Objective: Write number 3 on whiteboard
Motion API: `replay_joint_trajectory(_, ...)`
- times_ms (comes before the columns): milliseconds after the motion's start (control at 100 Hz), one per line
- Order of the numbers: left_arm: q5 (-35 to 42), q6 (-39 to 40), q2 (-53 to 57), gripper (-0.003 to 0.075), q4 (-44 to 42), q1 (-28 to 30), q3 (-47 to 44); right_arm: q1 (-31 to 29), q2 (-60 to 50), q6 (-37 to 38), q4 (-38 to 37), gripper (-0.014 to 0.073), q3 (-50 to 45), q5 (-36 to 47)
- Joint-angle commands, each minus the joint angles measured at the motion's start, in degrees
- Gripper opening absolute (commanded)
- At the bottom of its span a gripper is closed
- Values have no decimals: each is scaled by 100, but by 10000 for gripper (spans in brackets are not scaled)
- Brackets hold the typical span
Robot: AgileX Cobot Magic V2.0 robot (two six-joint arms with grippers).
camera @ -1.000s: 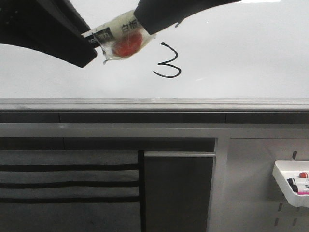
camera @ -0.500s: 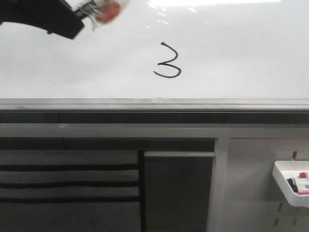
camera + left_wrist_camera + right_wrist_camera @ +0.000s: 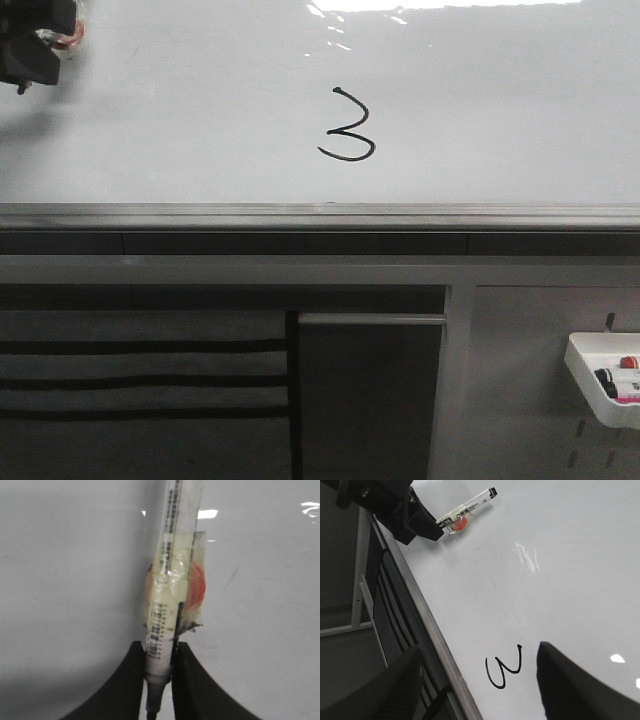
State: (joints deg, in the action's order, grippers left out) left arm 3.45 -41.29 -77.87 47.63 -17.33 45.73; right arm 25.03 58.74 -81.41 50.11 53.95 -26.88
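The whiteboard (image 3: 500, 110) fills the upper half of the front view, with the number 3 (image 3: 347, 125) drawn near its centre. At ten o'clock from the digit, the left gripper (image 3: 159, 666) is clamped on a taped marker (image 3: 172, 595). The right gripper (image 3: 480, 680) has its fingers spread wide, holding nothing, well away from the board.

Glossy smooth whiteboard (image 3: 500, 120) with a brushed grey metal edge strip (image 3: 320, 215).
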Motion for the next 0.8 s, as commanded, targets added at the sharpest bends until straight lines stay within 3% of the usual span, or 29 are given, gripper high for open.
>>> replay_joint_trajectory(0, 630, 62, -2, -18, 65, 11, 157, -48, -60, 14, 224, 435, 193, 261)
replay_joint_trajectory(440, 707, 62, -297, 10, 65, 11, 157, -48, -60, 14, 224, 435, 193, 271)
replay_joint_trajectory(540, 649, 62, -355, 99, 65, 11, 157, -48, -60, 14, 224, 435, 193, 271)
replay_joint_trajectory(730, 562, 49, -274, 396, -173, 11, 157, -48, -71, 23, 224, 435, 193, 290)
replay_joint_trajectory(790, 451, 49, -134, 458, -462, 15, 157, -90, -126, 248, 224, 435, 193, 300)
